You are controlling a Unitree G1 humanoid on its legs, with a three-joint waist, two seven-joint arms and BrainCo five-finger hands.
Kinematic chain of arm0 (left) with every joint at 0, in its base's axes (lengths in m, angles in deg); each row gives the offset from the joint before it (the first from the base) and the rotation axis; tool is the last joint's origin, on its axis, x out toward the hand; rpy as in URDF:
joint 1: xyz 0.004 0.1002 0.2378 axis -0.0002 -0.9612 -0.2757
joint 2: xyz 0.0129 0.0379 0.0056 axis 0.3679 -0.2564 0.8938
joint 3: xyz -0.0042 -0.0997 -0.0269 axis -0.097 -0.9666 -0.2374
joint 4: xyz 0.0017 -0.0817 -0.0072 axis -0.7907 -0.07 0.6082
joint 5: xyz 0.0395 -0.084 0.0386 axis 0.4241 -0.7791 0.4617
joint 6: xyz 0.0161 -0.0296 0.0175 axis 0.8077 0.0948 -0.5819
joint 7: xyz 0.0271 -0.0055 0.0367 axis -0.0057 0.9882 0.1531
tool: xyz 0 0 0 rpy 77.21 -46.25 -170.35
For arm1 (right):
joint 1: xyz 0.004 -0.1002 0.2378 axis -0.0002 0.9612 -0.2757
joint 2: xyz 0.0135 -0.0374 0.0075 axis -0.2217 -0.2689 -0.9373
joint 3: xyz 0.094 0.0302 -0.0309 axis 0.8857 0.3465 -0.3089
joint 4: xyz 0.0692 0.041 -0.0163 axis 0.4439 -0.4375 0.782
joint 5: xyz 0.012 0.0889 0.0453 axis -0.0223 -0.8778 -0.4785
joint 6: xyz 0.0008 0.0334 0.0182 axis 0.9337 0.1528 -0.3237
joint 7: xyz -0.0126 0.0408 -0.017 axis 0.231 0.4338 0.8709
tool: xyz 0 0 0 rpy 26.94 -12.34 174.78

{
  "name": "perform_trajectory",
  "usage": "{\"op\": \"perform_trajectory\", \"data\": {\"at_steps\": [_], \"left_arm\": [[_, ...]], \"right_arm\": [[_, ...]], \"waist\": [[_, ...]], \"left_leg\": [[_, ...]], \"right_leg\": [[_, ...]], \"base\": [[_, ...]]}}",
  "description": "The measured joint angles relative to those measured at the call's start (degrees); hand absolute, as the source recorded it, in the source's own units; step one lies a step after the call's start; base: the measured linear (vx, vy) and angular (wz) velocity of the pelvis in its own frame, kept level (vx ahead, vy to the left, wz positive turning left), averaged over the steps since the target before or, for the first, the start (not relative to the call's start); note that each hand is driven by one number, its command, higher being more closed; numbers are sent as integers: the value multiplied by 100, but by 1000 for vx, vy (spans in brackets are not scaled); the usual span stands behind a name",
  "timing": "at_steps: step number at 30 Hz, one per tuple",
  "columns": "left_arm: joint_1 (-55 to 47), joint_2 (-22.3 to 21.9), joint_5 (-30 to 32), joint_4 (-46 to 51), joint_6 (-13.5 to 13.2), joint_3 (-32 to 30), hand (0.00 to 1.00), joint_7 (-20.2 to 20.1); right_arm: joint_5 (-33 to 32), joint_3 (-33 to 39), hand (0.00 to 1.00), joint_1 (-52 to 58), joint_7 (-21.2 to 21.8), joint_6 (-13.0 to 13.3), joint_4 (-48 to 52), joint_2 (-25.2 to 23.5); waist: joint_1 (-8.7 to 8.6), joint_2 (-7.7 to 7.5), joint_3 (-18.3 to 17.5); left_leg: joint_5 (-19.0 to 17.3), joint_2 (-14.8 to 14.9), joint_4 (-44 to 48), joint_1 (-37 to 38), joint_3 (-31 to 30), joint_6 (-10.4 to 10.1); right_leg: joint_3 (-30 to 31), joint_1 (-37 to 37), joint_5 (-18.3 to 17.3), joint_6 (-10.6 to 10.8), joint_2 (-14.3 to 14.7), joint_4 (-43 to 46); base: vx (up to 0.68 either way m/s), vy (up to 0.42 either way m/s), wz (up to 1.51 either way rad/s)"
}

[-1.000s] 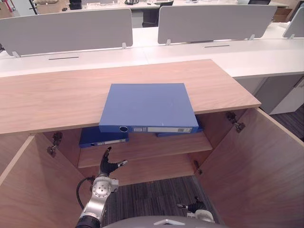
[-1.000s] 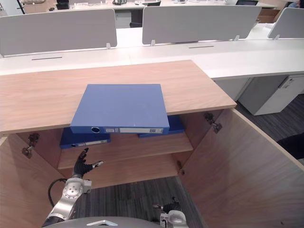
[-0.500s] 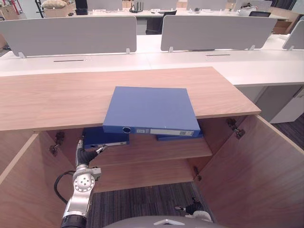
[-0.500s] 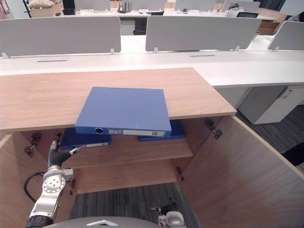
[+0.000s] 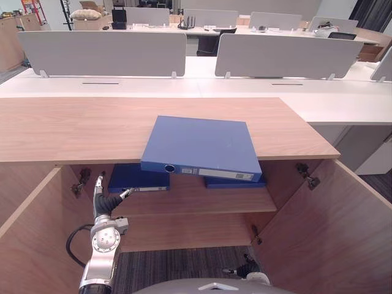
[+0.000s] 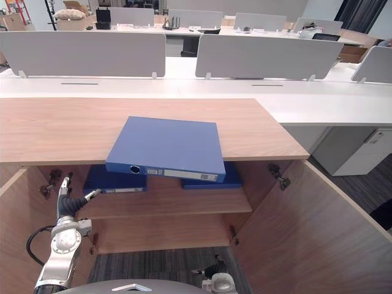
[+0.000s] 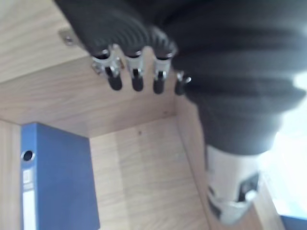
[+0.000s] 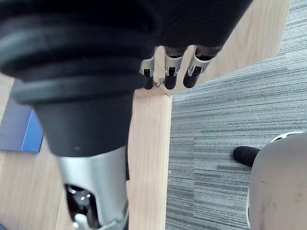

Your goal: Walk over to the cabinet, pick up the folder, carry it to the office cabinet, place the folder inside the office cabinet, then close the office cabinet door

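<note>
Folder (image 5: 202, 146): blue, flat on cabinet top (image 5: 73, 125), spine overhanging front edge | left hand (image 5: 104, 202): below, fingers apart, empty | right hand (image 8: 169, 64): low, fingers relaxed | next: raise both, clamp spine squarely.

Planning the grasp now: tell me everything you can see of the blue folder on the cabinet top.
The blue folder is a closed, plastic-looking ring binder lying flat, slightly skewed, on the wooden cabinet top. Its spine, with finger hole and pale label, overhangs the front edge toward the robot. Nothing else touches it.
</note>
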Motion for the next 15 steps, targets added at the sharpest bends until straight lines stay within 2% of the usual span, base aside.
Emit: {"op": "perform_trajectory", "data": {"at_steps": [15], "left_arm": [[-213, -74, 8, 422, -61, 528, 0, -336]], "right_arm": [[4, -166, 0, 98, 7, 1, 44, -38]], "waist": [[-3, -45, 13]], "left_leg": [[-33, 4, -1, 100, -7, 8]], "right_leg": [[166, 70, -158, 60, 1, 120]], "base": [[-5, 7, 0]]}}
